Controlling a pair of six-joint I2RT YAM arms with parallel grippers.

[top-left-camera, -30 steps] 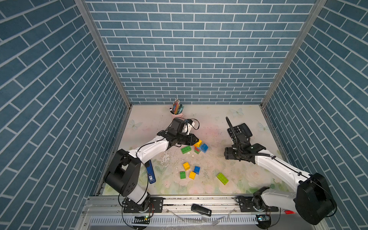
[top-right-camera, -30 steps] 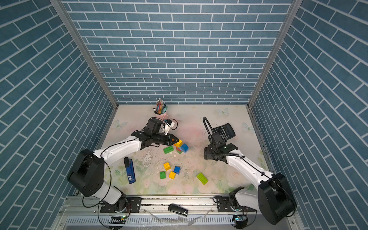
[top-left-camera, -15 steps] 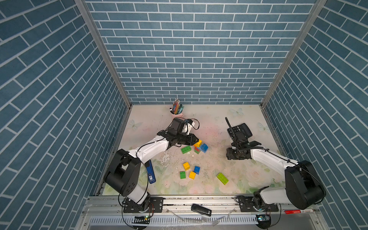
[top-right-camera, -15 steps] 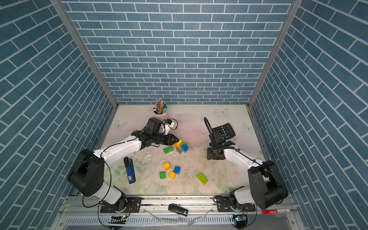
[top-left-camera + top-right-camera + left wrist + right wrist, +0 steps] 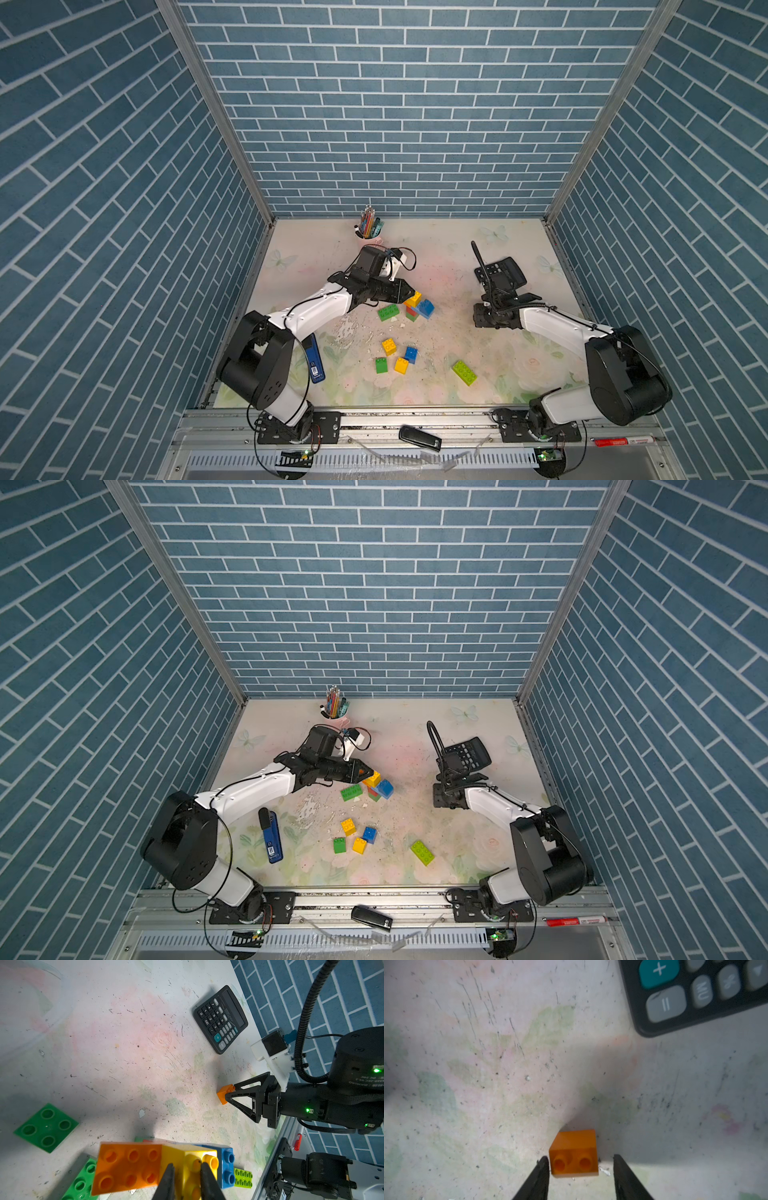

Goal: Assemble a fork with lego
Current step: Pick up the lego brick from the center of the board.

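1. Right arm has folded lower over the table during the last second and its jaws have drawn inward, while the left arm has not shifted
2. The right gripper is narrow but not yet closed. It straddles a small orange brick whose studs face the wrist camera. One jaw touches the brick's side and the other stands just clear of it. In both top views the gripper hides this brick, which sits at 3 o'clock from the joined cluster, with the calculator near it at 12 o'clock
3. The left gripper is clamped on the yellow brick in the middle of that cluster, between an orange oblong and a blue brick
4. A green oblong lies just beside the cluster at 8 o'clock. Four small bricks are loose at 6 o'clock and a lime oblong lies at 5 o'clock
5. The step in hand looks like picking up the orange piece while the left side steadies the part-built fork. Most bricks are unused, so the build seems early
6. The next move calls for closing the last gap squarely, since one-sided contact could twist the brick. It then has to be lifted and carried toward 9 o'clock, with its studs lined up to the cluster
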